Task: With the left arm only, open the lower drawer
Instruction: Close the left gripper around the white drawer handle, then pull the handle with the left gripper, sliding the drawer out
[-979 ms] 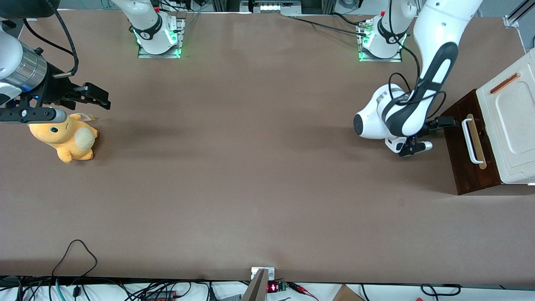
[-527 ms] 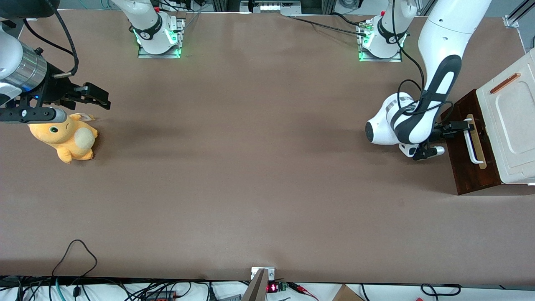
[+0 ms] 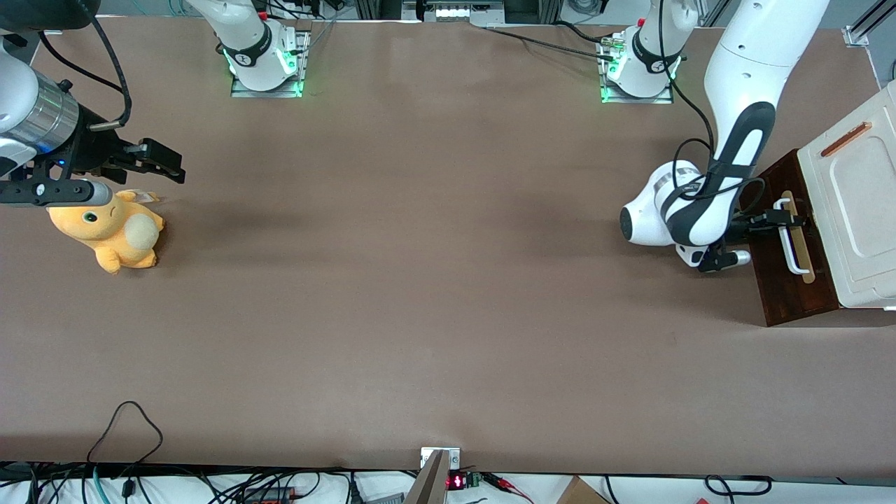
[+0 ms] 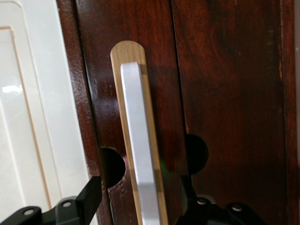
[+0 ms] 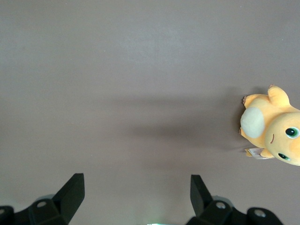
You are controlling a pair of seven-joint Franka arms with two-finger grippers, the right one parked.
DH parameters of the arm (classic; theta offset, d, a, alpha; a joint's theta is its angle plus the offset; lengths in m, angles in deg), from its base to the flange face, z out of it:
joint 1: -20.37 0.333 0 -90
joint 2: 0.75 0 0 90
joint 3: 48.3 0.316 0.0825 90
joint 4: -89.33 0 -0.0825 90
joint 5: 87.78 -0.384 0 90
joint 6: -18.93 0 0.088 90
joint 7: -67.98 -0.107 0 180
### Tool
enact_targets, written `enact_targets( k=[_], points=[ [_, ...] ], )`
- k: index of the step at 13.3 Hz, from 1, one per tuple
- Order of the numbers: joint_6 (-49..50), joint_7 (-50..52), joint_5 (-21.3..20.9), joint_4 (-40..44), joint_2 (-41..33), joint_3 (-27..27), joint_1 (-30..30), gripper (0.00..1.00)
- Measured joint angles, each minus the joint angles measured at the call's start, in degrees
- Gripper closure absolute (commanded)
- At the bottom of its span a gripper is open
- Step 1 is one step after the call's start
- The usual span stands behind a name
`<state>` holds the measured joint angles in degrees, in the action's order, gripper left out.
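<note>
Brown matting covers the counter (image 3: 420,294), with an orange plush toy (image 3: 112,234) near the parked arm's end. At the working arm's end stands the lower drawer (image 3: 780,280), dark reddish-brown wood, shut, under a cream-white cabinet top (image 3: 857,210). Its white bar handle (image 4: 139,154) runs along a tan strip with a rounded end. The left arm (image 3: 707,203) holds its claw (image 4: 140,199) at the handle, fingers (image 4: 96,187) spread either side of the bar.

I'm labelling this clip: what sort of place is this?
Probably a robotics lab bench: arms bolted to a brown table, loose cables at its edge. The left arm has its open tool astride the lower drawer handle.
</note>
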<state>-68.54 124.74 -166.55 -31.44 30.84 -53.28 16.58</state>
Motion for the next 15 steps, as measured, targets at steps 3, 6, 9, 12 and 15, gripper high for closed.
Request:
enact_targets(
  k=[3,6,9,12,15],
  points=[
    [-0.4,0.0,0.0,0.0,0.1,0.4,0.0,0.43],
    [-0.4,0.0,0.0,0.1,0.2,0.4,0.0,0.53],
    [-0.5,0.0,0.0,0.2,0.3,0.4,0.0,0.54],
    [-1.2,0.0,0.0,0.2,0.4,0.4,0.0,0.57],
    [-1.2,0.0,0.0,0.2,0.5,0.4,0.0,0.59]
  ],
)
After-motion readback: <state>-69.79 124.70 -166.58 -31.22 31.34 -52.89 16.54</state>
